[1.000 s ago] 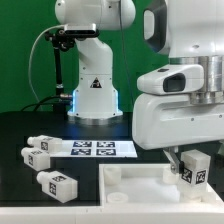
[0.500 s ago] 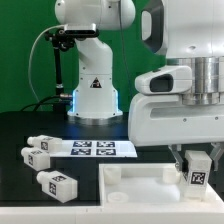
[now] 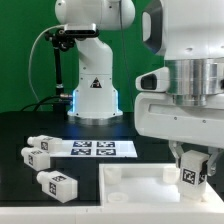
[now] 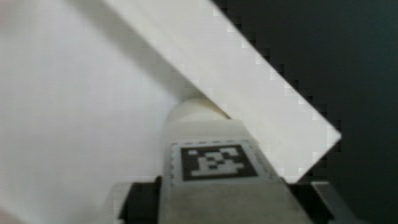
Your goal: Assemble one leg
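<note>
My gripper [image 3: 192,170] is shut on a leg [image 3: 191,174], a small white square post with a black-and-white tag, and holds it upright over the right end of the large flat white panel with raised rim [image 3: 130,183]. In the wrist view the leg [image 4: 217,150] sits between my two dark fingers [image 4: 139,197], its far end touching the panel's raised rim [image 4: 231,70]. Three more legs [image 3: 45,165] lie on the black table at the exterior view's left.
The marker board [image 3: 95,148] lies flat behind the panel. The robot's white base [image 3: 95,95] stands at the back with a black cable beside it. The held leg hides part of the panel's right end.
The gripper with the leg has shifted slightly toward the exterior view's left and turned a lot. The loose legs and the panel have not moved.
</note>
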Motion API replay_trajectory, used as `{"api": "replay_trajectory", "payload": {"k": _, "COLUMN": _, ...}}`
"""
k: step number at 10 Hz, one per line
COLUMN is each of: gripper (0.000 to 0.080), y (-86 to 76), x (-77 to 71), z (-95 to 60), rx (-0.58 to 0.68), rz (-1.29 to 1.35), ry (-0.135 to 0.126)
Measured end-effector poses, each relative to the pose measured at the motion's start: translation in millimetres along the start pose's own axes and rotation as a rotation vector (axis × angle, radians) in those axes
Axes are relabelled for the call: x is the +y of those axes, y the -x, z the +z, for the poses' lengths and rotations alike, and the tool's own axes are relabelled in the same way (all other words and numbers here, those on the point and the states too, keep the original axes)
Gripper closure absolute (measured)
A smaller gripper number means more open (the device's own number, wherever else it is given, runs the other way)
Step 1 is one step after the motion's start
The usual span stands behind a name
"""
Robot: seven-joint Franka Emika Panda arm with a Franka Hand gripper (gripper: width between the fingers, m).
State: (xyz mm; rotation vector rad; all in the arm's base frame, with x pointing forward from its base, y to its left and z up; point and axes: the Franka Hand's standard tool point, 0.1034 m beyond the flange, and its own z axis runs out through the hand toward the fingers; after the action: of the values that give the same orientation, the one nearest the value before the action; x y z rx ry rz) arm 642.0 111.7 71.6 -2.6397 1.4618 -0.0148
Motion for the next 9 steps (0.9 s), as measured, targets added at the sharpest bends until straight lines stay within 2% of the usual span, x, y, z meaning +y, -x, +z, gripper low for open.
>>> {"api": "replay_trajectory", "payload": {"k": 1, "gripper": 0.0507, "y": -0.4, "x": 0.3, "z": 0.1, "rx": -0.008, "rz": 0.066, "ry": -0.006}}
{"api": "replay_trajectory", "payload": {"k": 3, "gripper": 0.0507, "y": 0.9, "x": 0.4, "z": 0.7, "rx": -0.009, "rz": 0.028, "ry": -0.005}}
{"api": "replay_trajectory", "payload": {"k": 5, "gripper": 0.0211, "y": 1.4, "x": 4.9, "z": 1.9, "rx": -0.013, "rz": -0.235, "ry": 0.023}}
{"api": "replay_trajectory", "payload": {"k": 6, "gripper": 0.0211, "y": -1.3, "x": 7.0, "z": 0.5, "rx": -0.024, "rz": -0.421, "ry": 0.030}}
{"api": "replay_trajectory", "payload": {"k": 7, "gripper": 0.0161, "y": -1.2, "x": 7.3, "z": -1.7, "rx": -0.030, "rz": -0.608, "ry": 0.038}}
{"api": "replay_trajectory", "payload": {"k": 8, "gripper": 0.0161, "y": 0.4, "x": 8.0, "z": -2.1, "rx": -0.037, "rz": -0.737, "ry": 0.050}}
{"api": "replay_trajectory", "payload": {"k": 9, "gripper": 0.0151, "y": -0.8, "x": 8.7, "z": -1.3, "rx": -0.037, "rz": -0.770, "ry": 0.050}}
